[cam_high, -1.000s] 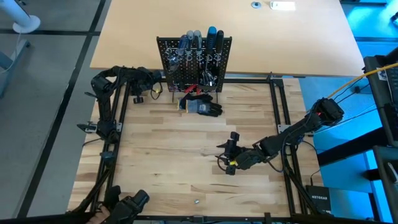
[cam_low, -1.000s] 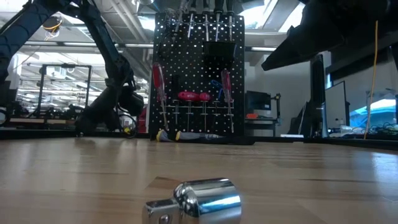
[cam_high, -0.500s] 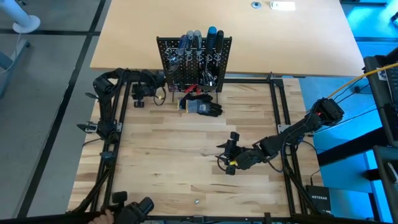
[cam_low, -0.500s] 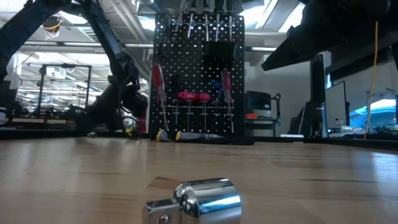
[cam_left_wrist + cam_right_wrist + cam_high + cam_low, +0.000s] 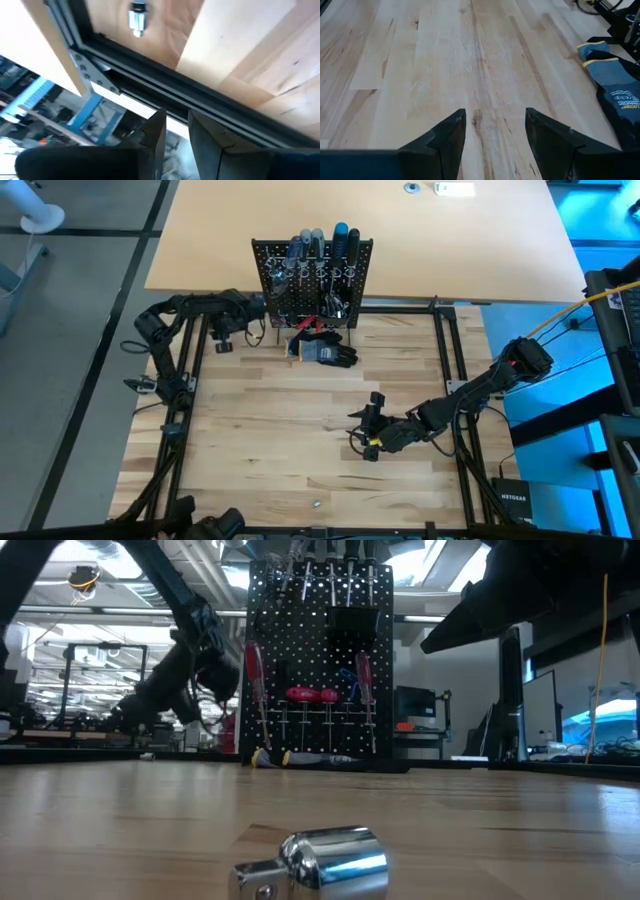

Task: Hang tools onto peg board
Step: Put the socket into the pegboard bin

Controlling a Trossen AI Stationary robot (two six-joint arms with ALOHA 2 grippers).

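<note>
The black peg board (image 5: 312,280) stands upright at the table's far edge. Screwdrivers stick up from its top row (image 5: 320,242), and red-handled ones (image 5: 256,680) hang on its face. A glove (image 5: 300,758) lies at its foot. A shiny silver piece (image 5: 325,862) lies on the wood near the front edge. My left gripper (image 5: 258,323) hovers just left of the board, raised above the table; its fingers (image 5: 176,117) stand a little apart with nothing between them. My right gripper (image 5: 362,414) hangs open over bare wood (image 5: 495,117) at mid-right.
A dark glove (image 5: 328,352) with a blue and yellow cuff (image 5: 600,55) lies in front of the board. A black metal frame (image 5: 450,350) borders the wooden work surface. A small silver fitting (image 5: 136,19) shows beyond the frame in the left wrist view.
My left gripper has risen from just above the table beside the peg board and drawn slightly closer to the board's left edge, tipping a little as it went. Its fingers keep the same gap.
</note>
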